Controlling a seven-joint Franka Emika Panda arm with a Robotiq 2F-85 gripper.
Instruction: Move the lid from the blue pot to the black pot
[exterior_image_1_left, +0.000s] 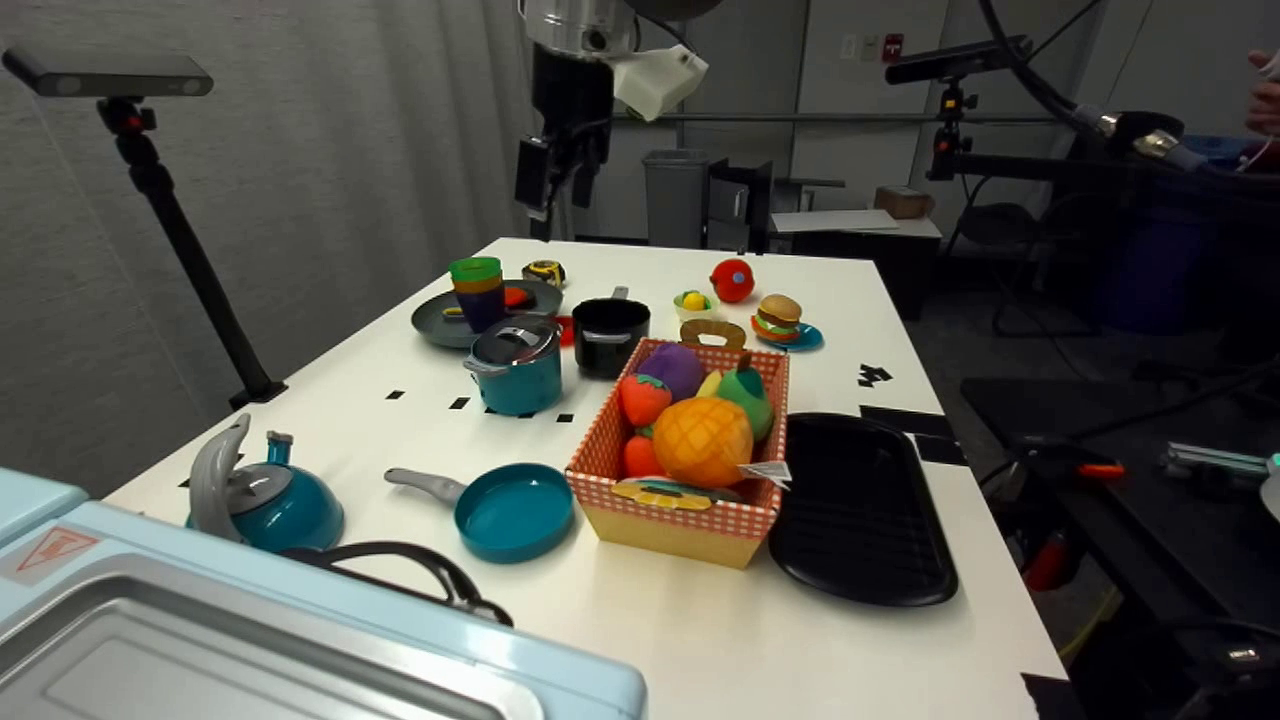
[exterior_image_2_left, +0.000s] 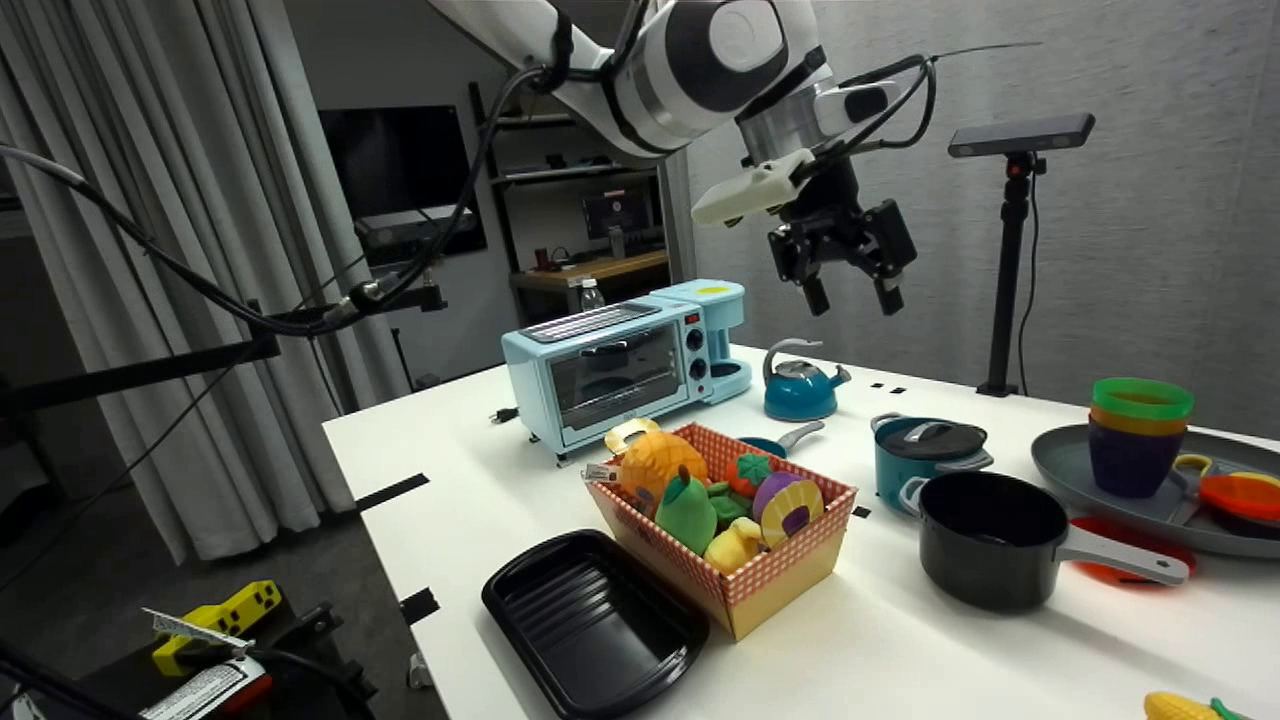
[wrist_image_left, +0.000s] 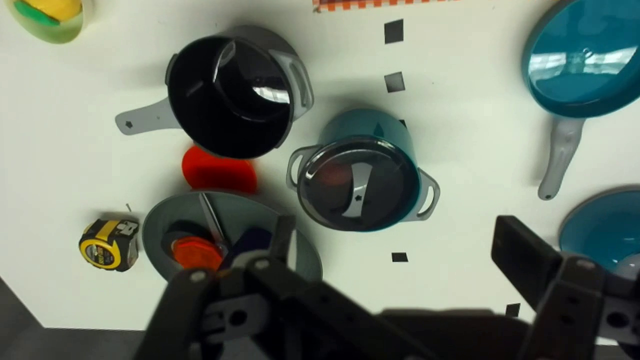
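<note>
- Nearest in the wrist view, the gripper (wrist_image_left: 395, 239) is spread wide, holding nothing.
- Beyond, the pot lid (wrist_image_left: 332, 192) sits on the blue two-handled pot (wrist_image_left: 367, 125); an off-centre pinch could let the lid's slim grey handle (wrist_image_left: 359, 187) slip.
- Farther, to the left, the black saucepan (wrist_image_left: 232, 97) is uncovered; a slanted release could leave the lid tilted inside.

Wrist view: close, down past black two-finger gripper (wrist_image_left: 395, 244).
Both exterior views: farther, facing it from roughly opposite sides, sharing red-checked rectangular basket (exterior_image_1_left: 665, 536).
</note>
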